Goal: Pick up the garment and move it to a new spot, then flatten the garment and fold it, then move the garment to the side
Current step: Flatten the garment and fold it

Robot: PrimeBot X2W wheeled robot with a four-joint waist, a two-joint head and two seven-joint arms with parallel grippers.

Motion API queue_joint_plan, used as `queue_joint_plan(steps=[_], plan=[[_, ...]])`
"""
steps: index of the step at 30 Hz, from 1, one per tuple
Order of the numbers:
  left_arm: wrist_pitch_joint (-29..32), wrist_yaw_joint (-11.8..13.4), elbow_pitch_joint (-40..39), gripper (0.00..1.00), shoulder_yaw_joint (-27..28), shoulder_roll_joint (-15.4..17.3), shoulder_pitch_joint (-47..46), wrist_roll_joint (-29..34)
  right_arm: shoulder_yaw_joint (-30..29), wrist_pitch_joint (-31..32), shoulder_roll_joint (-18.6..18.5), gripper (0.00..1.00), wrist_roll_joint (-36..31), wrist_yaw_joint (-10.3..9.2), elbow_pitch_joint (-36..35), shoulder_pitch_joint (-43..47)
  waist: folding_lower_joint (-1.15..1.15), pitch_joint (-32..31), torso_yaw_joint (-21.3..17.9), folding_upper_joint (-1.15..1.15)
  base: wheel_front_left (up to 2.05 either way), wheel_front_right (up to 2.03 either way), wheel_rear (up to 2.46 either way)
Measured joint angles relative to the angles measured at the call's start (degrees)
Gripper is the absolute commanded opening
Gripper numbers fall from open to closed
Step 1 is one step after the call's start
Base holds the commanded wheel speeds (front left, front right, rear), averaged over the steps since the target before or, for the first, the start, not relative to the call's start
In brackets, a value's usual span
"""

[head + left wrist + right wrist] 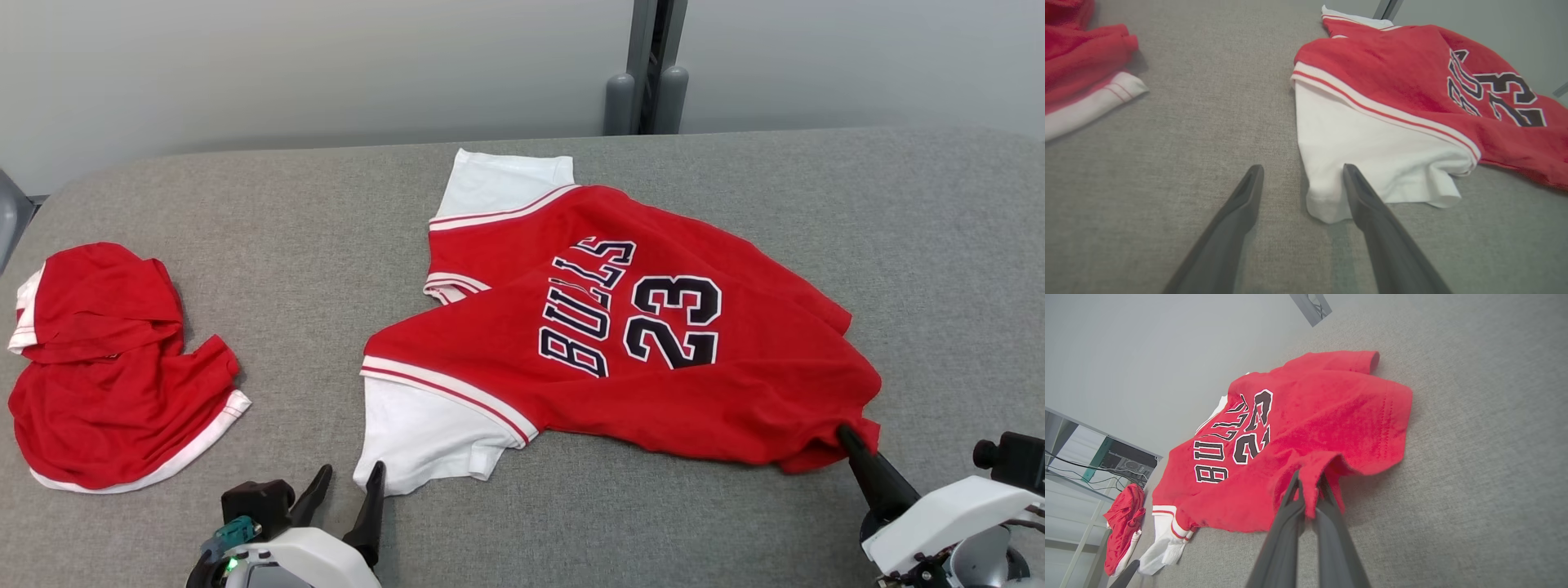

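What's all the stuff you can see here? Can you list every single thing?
jersey: one, red with white sleeves and black "BULLS 23", rumpled in the middle of the table.
crumpled garment: one, red with white trim, at the table's left side.
table: one, grey fabric top, under both garments.
post: one, dark grey, behind the table's far edge.
wall: one, pale grey, behind the table.
left tool: one, dark fingers, open, at the corner of the jersey's near white sleeve.
right tool: one, dark fingers, shut on the jersey's red hem corner, near right.
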Motion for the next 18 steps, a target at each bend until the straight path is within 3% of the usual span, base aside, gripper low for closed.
queue_joint_plan(steps=[17,18], plan=[[1.5,-1.6,3.1,1.0,-4.2,0.4,-1.5,0.4,1.7,-1.3,-1.5,0.0,0.2,0.0,1.6,-0.6,0.0,0.3,-0.4,0.0,0.0,0.0,0.0],[1.3,-1.7,3.2,0.45,-4.4,0.3,-1.7,0.4,1.8,-1.3,-1.6,0.0,0.2,0.0,1.6,-0.6,0.0,0.3,-0.4,0.0,0.0,0.0,0.0]])
